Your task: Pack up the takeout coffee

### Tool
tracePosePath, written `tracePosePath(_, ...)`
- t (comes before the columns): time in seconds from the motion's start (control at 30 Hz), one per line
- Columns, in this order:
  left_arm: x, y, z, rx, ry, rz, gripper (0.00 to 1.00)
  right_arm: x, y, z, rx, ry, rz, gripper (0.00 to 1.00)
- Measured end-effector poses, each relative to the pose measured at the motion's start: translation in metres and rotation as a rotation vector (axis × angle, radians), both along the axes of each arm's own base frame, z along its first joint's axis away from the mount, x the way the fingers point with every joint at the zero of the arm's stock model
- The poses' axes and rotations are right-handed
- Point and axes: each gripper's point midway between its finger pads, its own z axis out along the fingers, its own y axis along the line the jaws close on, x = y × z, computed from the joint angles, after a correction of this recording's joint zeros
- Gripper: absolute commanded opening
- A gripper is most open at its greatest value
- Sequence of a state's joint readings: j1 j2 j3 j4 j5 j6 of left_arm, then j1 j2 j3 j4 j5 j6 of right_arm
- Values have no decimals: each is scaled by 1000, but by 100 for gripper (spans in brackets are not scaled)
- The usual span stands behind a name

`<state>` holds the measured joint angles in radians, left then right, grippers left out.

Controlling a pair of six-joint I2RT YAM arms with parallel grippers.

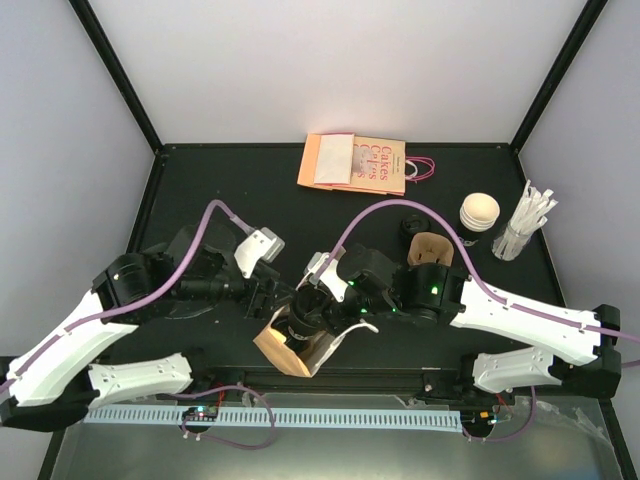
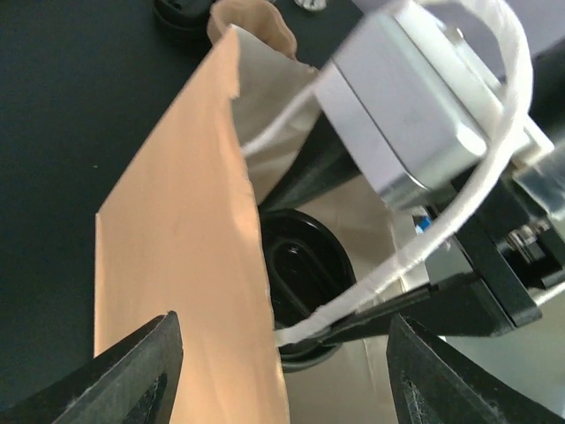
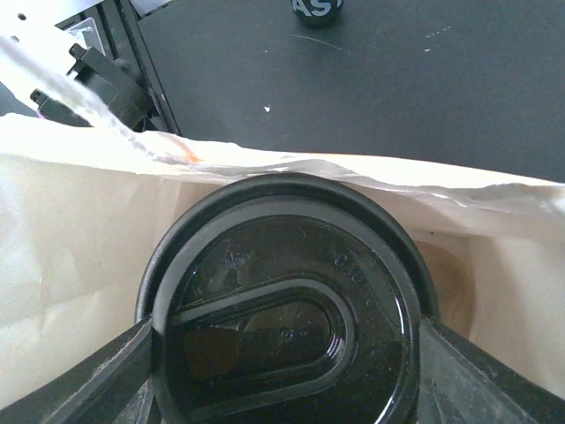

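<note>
A brown paper bag (image 1: 278, 352) with white twisted-paper handles (image 2: 415, 247) is at the near edge of the black desk (image 1: 250, 190), between the two arms, and its mouth is open. Inside this mouth is the takeout coffee (image 3: 282, 318), a small dark cup closed by a round black plastic lid. In the right wrist view the pale inner walls of the bag surround the lid on the left, far and right sides.

The right gripper (image 3: 287, 329) reaches into the bag. Its two fingers are spread wide, and each one presses against one side of the lid's rim, so it holds the takeout coffee.

The left gripper (image 2: 282, 353) is at the bag's mouth with its fingers wide apart. One brown wall of the bag stands between them, closer to one finger. The wall is not pinched, and I cannot tell if that finger touches it. One white handle crosses the gap.

Farther on the desk, to the right, a brown paper cup sleeve (image 1: 430, 250) lies just behind the right arm. A clear cup (image 1: 512, 240) holds white paper-wrapped straws (image 1: 535, 205). Flat paper bags printed "Cakes" (image 1: 378, 165) lie at the far edge
</note>
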<state>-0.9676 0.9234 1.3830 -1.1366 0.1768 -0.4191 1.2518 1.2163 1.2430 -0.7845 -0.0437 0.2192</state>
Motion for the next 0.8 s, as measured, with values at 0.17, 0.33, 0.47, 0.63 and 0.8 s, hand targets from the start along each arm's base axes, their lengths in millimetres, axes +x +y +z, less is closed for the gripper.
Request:
tracePosePath(0.17,-15,-7,-7,35,1,-75,63,1,0,0,-1,-3,-4,61)
tracePosePath(0.33,-17,-8,-16,88,0,-86,57,1,0,0,-1,-5,-6,61)
tracePosePath(0.47,-15,-11,-27,152,9,-86,54,2,-1,0,-2,-7,-9,61)
tracePosePath(0.63,-10,-11,-44,240,18,-77,44,3,-1,0,-4,-11,-14,61)
tracePosePath(0.8,-9,-13,-47,284,4,-82,27,4,-1,0,-6,-15,-18,61)
